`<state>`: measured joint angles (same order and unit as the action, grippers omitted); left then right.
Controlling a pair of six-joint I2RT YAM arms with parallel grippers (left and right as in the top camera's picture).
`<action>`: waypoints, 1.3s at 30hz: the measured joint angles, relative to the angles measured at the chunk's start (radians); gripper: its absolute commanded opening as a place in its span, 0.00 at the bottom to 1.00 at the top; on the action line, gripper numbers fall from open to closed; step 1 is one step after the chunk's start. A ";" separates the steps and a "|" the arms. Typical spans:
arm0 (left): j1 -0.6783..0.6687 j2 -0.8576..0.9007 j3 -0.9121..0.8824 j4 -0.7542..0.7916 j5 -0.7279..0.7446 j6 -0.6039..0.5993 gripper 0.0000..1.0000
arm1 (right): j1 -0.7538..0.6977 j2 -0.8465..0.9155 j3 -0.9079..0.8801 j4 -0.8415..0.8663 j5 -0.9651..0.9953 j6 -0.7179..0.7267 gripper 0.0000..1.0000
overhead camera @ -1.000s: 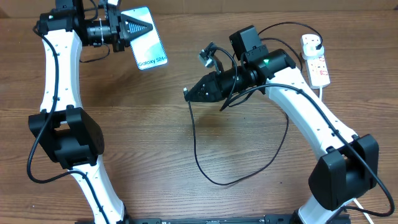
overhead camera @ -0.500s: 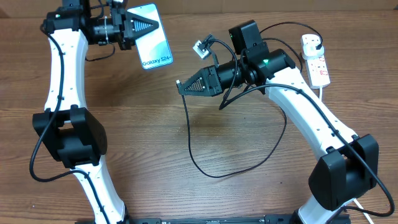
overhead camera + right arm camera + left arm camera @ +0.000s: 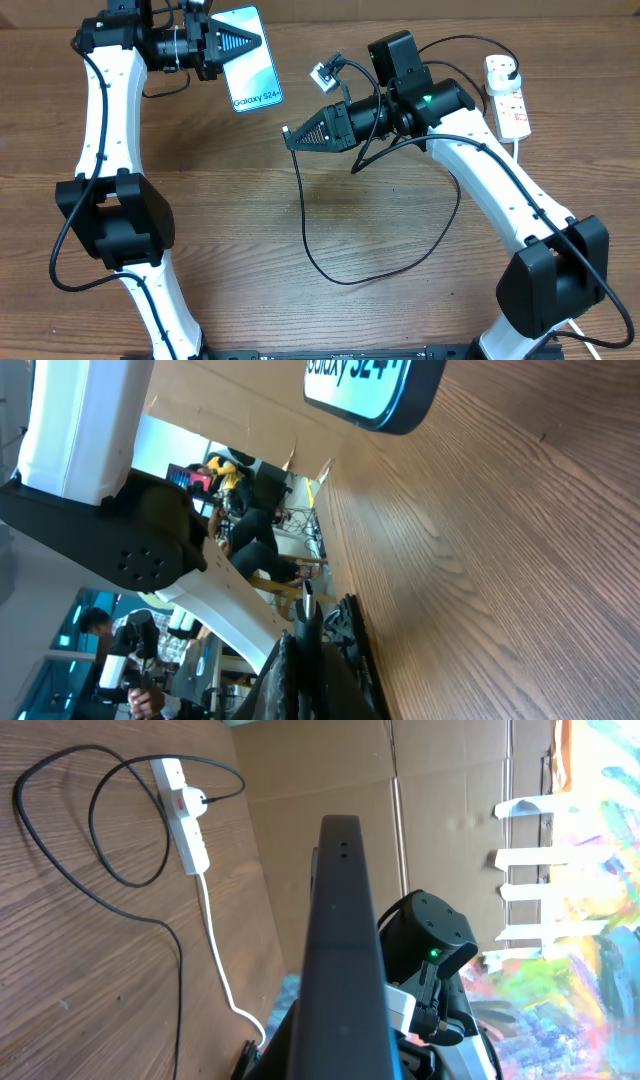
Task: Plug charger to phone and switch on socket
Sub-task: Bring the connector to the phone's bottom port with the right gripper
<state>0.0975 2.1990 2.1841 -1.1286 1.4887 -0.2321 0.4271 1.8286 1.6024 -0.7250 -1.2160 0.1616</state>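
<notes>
The phone [image 3: 256,78] is held up above the table at the back left, screen facing up, with my left gripper [image 3: 258,41] shut on its upper part. In the left wrist view the phone [image 3: 345,930] shows edge-on as a dark bar. My right gripper [image 3: 291,135] is shut on the connector end of the charger [image 3: 303,215], a short way right of and below the phone's lower edge. The right wrist view shows that connector [image 3: 306,622] pinched between the fingers, pointing towards the phone's bottom corner [image 3: 378,392]. The cable hangs down and loops over the table. The socket [image 3: 508,98] lies at the far right.
A white plug [image 3: 503,68] sits in the socket, and the socket's own white lead [image 3: 216,952] runs off towards the table edge. The charger cable loop [image 3: 112,870] lies near the socket. Cardboard walls [image 3: 330,770] stand behind the table.
My left gripper has carried the phone a little to the right. My right gripper moved left and slightly up with the connector, then held still; the cable loop shifted with it.
</notes>
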 measured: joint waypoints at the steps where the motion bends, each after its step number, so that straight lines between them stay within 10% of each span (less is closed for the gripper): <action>1: 0.000 0.000 0.000 0.000 0.000 0.000 0.04 | 0.000 0.000 0.000 0.000 0.000 0.001 0.04; 39: 0.000 0.000 0.000 0.000 -0.004 0.000 0.04 | 0.001 0.000 0.000 -0.002 -0.019 0.027 0.04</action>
<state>0.0971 2.1990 2.1841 -1.1286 1.4845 -0.2321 0.4282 1.8286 1.6024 -0.7269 -1.2354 0.1883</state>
